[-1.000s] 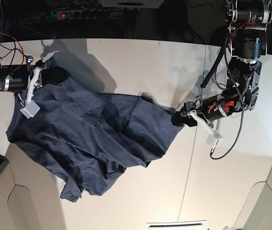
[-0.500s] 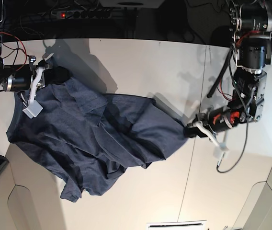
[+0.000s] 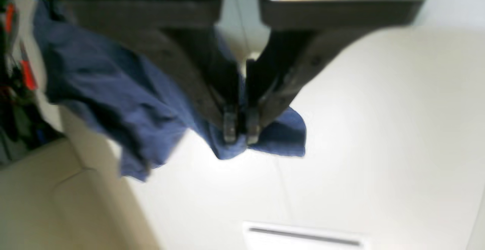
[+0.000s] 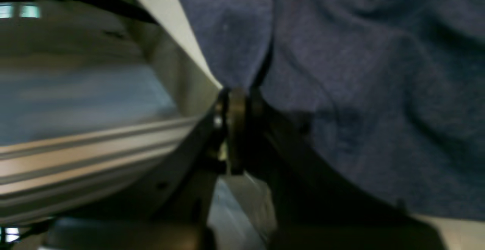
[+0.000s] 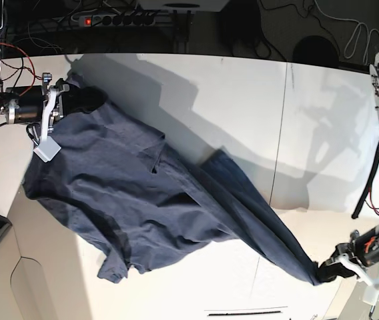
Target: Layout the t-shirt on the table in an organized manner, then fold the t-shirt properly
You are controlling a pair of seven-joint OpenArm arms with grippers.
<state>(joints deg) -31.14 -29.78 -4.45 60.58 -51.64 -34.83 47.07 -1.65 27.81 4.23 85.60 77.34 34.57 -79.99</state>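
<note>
1. Counter (image 5: 243, 107): a broad white top with a thin dark seam running across it, carrying the whole scene in the base view.
2. At the far left of that view, the right pincer (image 5: 66, 100) sits near the counter's back edge, its jaws clamped together on a bunched part of the t-shirt (image 5: 129, 200). The right wrist view shows the two jaws pressed tight with dark blue cloth gathered at the tips.
3. The white rectangular end of the gripper's own rigid plastic arm shows just below that pincer, in front of the fabric.
4. The t-shirt, dark heathered navy, lies creased and rumpled across the left half of the counter. One sleeve-like lobe points toward the near edge.
5. From the middle, the cloth narrows into a taut diagonal band stretching toward the lower right.
6. At the lower right, near the counter's front edge, the left pincer (image 5: 324, 269) is clamped on the end of that band. In the blurred left wrist view its jaws meet on a small fold of blue fabric, raised above the white surface.
</note>
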